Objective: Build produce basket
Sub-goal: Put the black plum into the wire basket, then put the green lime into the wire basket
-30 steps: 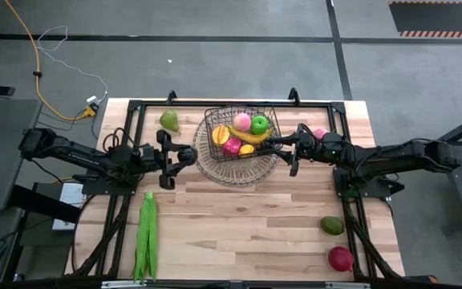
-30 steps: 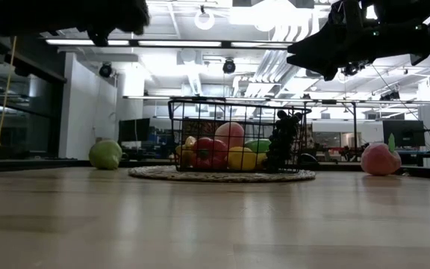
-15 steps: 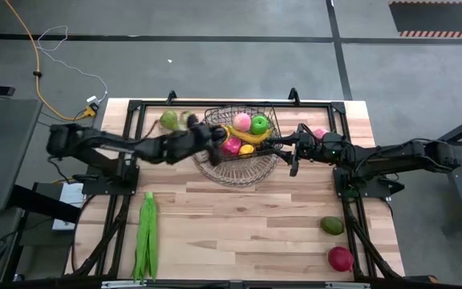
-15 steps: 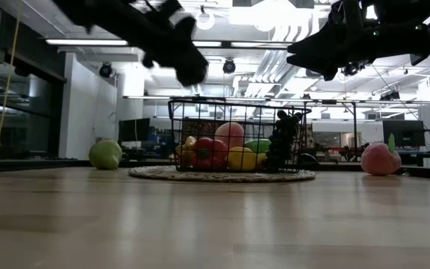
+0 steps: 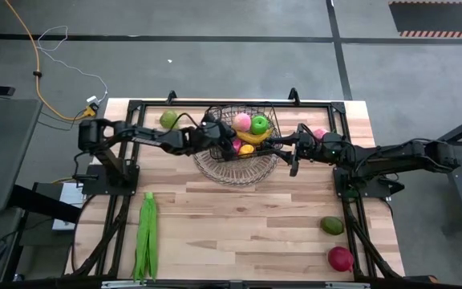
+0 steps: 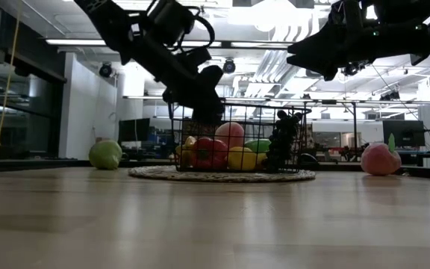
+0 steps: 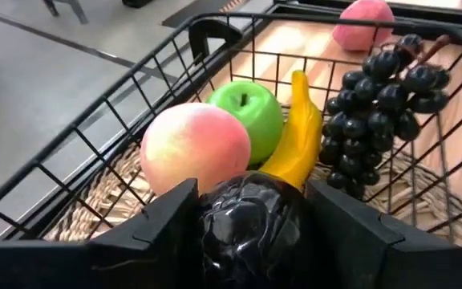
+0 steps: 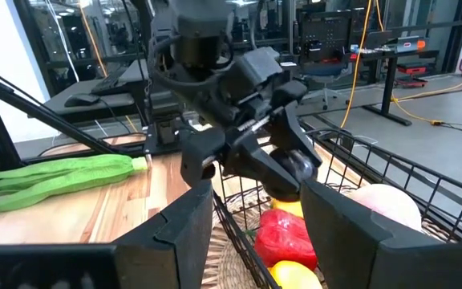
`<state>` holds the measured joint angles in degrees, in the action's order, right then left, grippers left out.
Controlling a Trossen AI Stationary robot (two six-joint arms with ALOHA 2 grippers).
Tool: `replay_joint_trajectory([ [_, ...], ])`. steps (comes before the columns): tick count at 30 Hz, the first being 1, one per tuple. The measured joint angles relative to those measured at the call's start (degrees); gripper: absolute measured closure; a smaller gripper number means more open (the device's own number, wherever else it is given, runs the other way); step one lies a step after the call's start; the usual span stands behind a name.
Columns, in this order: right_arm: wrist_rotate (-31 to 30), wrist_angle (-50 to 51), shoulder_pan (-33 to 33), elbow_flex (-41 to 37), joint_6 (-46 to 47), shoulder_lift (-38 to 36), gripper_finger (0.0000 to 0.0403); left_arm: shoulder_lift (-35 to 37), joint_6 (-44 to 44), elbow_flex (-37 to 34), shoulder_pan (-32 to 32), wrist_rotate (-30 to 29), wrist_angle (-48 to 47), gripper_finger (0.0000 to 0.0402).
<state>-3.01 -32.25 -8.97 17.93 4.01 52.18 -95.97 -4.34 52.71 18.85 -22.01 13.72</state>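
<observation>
Overhead, the high view is showing the whole table [image 5: 247, 217]: the basket [image 5: 239, 144] is sitting near the far edge on a round woven mat [image 5: 215, 170], the left gripper [image 5: 215, 136] is reaching over its left rim, and the right gripper [image 5: 283, 148] is waiting at its right rim. This view is also showing the long green pods [image 5: 145, 237] lying at the near left, and a green fruit [image 5: 332, 225] and a red fruit [image 5: 340, 258] lying at the near right.

Closer in, the left wrist view is revealing what the others hide: the left fingers [image 7: 163, 221] are gripping a dark glossy fruit [image 7: 243, 229] just above the basket's contents. Inside are lying a pink peach [image 7: 195, 146], a green apple [image 7: 249, 112], a yellow banana [image 7: 299, 136] and dark grapes [image 7: 383, 104].

At table height, the low view is showing a green pear [image 6: 105, 155] left of the basket and a pink fruit [image 6: 380, 159] to its right, both outside it.

From the right wrist view, the right fingers [image 8: 187, 229] are standing apart, holding nothing, beside a red piece [image 8: 283, 237] in the basket.
</observation>
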Motion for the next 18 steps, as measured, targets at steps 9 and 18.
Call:
replay_joint_trajectory([
  [9, 0.0, 0.0, 0.0, 0.0, 0.0, 0.0, 0.0222, -0.2, 0.0, 0.0, 0.4, 0.5, 0.3, 0.0137],
  [18, 0.0, 0.1, 0.0, 0.0, 0.0, 0.0, 0.0222, 1.8, 2.0, -0.1, 0.4, 1.2, 0.2, 0.0115],
])
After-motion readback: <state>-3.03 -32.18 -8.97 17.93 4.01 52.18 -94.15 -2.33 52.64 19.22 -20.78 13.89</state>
